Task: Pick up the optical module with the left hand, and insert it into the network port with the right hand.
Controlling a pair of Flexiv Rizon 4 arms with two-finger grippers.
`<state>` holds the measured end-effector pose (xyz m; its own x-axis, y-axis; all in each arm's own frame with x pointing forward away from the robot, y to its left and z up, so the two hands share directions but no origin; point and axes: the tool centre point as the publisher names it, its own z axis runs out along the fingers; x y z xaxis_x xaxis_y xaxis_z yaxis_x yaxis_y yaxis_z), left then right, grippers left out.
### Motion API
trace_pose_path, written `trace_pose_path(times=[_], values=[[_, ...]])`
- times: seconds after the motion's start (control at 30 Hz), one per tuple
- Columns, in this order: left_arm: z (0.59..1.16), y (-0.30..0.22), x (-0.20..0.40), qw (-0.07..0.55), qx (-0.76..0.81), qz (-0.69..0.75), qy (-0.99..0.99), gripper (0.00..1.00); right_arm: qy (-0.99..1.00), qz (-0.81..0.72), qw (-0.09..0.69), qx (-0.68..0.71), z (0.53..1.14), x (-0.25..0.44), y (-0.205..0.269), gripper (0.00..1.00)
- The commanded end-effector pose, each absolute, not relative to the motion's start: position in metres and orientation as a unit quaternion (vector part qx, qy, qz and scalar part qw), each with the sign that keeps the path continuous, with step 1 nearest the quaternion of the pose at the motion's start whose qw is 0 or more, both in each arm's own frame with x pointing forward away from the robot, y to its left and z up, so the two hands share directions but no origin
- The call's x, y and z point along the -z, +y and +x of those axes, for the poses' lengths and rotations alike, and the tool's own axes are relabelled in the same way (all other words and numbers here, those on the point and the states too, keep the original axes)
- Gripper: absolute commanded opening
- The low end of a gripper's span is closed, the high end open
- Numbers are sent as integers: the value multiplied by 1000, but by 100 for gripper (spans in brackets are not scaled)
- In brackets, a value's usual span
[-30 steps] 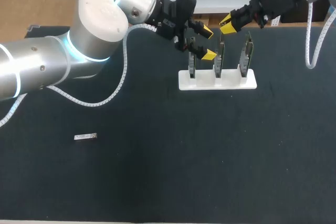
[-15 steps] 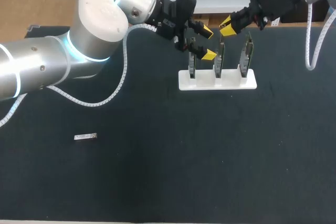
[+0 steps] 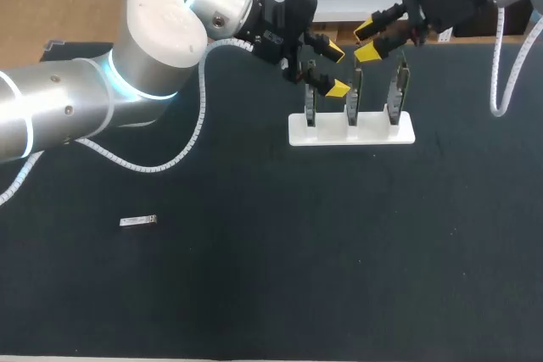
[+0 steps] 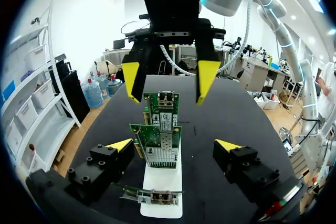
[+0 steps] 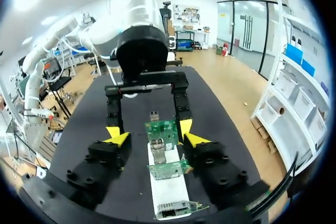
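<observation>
The optical module (image 3: pixel 138 221) lies flat on the dark table (image 3: pixel 254 294), alone toward the robot's left and well apart from both arms; nothing touches it. It looks like a slim, silvery metal bar. I judge it light and stiff, with a smooth case that could slide or twist in a careless pinch. Its ends are probably the delicate parts: one plugs in and the other carries the optical openings. The sensible hold is across the two long sides near the middle. That leaves the plug end free for the handover and for entering the network port (image 4: pixel 167 98). Because it lies so low, the fingers would have to come right down to the mat. Far across the table a white stand (image 3: pixel 373 133) holds three network cards (image 3: pixel 352 97) upright in a row. The left gripper (image 3: pixel 333 69) hangs at the leftmost card, its fingers spread and empty; its wrist view shows the card between them with gaps on both sides. The right gripper (image 3: pixel 366 40) hovers above the cards facing it, only partly open and holding nothing.
</observation>
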<state>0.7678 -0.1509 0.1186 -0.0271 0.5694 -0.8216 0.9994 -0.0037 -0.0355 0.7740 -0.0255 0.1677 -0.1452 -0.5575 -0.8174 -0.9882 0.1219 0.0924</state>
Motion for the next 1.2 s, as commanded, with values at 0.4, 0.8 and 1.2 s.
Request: trace_pose_path(times=[0.4, 0.8, 1.2], values=[[768, -152, -119, 315, 339, 622, 632, 100, 648, -583, 329, -364, 781, -198, -34, 0], [768, -152, -119, 315, 339, 622, 632, 100, 655, -598, 319, -334, 779, -187, -26, 0], [768, -152, -119, 315, 339, 622, 632, 100, 661, -595, 310, -336, 782, -178, -26, 0]])
